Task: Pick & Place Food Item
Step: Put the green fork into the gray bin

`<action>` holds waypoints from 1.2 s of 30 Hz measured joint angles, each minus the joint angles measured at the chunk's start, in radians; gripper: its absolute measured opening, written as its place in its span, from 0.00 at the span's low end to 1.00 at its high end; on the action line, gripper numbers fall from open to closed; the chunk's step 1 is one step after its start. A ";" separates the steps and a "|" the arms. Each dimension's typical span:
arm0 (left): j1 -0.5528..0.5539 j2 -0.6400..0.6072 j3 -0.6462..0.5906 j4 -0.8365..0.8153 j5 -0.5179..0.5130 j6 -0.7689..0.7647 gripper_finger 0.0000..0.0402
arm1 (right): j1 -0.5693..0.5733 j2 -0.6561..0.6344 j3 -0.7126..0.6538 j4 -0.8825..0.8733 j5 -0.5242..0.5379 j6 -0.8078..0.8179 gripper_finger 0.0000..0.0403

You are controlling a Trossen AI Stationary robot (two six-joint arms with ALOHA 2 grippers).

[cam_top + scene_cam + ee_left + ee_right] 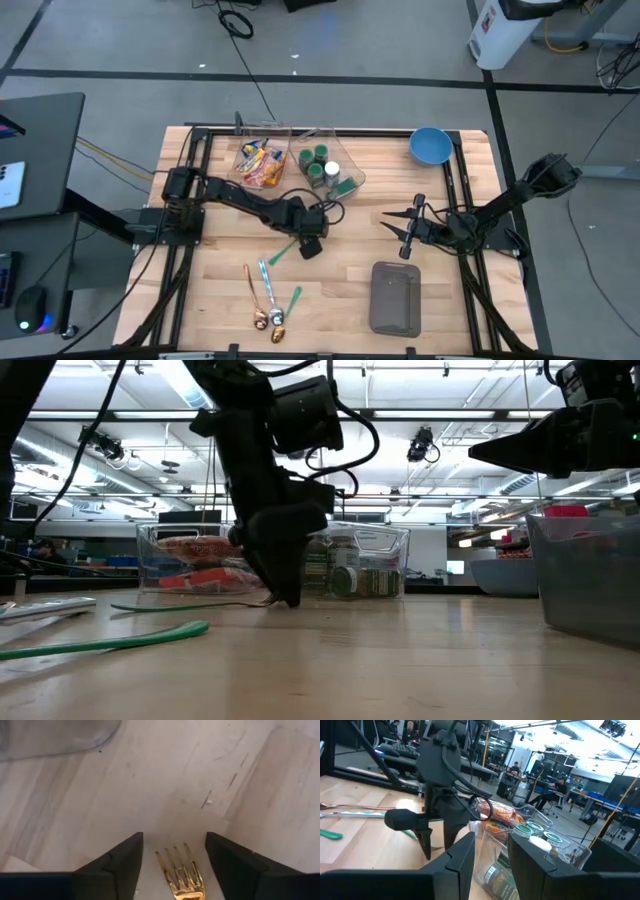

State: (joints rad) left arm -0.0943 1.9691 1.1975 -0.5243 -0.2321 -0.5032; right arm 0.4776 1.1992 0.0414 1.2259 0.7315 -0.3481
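Observation:
A fork with a gold head and a green handle [282,250] lies flat on the wooden table. My left gripper [310,243] points steeply down over the fork's head, open. In the left wrist view the gold tines [183,872] lie in the gap between its two fingers [122,862], apart from both. In the low view its fingertips [287,596] are close to the table top. Snack packets [258,165] lie in a clear bin at the far side. My right gripper [398,235] hangs level over the right half of the table, open, with nothing between its fingers.
A second clear bin holds green-lidded jars [325,170] beside the snack bin. A blue bowl [430,146] stands at the far right. A grey open container [395,298] sits near the front edge. Three spoons, one of them green-handled, lie at the front left.

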 joint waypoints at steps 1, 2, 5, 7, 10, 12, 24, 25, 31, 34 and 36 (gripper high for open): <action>-0.007 0.000 0.000 0.000 0.000 0.000 0.52 | 0.000 0.000 0.000 0.000 0.000 0.000 0.31; -0.014 -0.001 0.000 0.000 -0.002 0.004 0.48 | 0.000 0.000 0.000 0.000 0.000 0.000 0.31; -0.035 -0.004 0.000 -0.002 -0.004 0.030 0.33 | 0.000 0.000 0.000 0.000 0.000 0.000 0.31; -0.045 -0.004 -0.001 -0.009 -0.007 0.056 0.21 | 0.000 0.000 0.000 0.000 0.000 0.000 0.31; -0.052 -0.004 -0.002 -0.015 -0.009 0.070 0.05 | 0.000 0.000 0.000 0.000 0.000 0.000 0.31; -0.055 -0.005 -0.002 -0.016 -0.020 0.093 0.02 | 0.000 0.000 0.000 0.000 0.000 0.000 0.31; -0.077 -0.131 -0.007 -0.035 -0.125 0.138 0.01 | 0.000 0.000 0.000 0.000 0.000 0.000 0.31; -0.080 -0.145 -0.007 -0.036 -0.144 0.140 0.01 | 0.000 0.000 0.000 0.000 0.000 0.000 0.31; -0.108 -0.262 -0.007 0.044 -0.276 0.195 0.00 | 0.000 0.000 0.000 0.032 -0.004 0.000 0.31; -0.133 -0.300 -0.006 0.195 -0.331 0.294 0.00 | 0.000 0.000 0.000 0.112 -0.092 -0.019 0.31; -0.155 -0.310 -0.006 0.315 -0.346 0.390 0.00 | 0.000 0.000 0.000 0.185 -0.177 -0.046 0.31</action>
State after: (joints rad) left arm -0.2490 1.6589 1.1912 -0.2090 -0.5777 -0.1135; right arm 0.4776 1.1995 0.0414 1.4107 0.5546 -0.3942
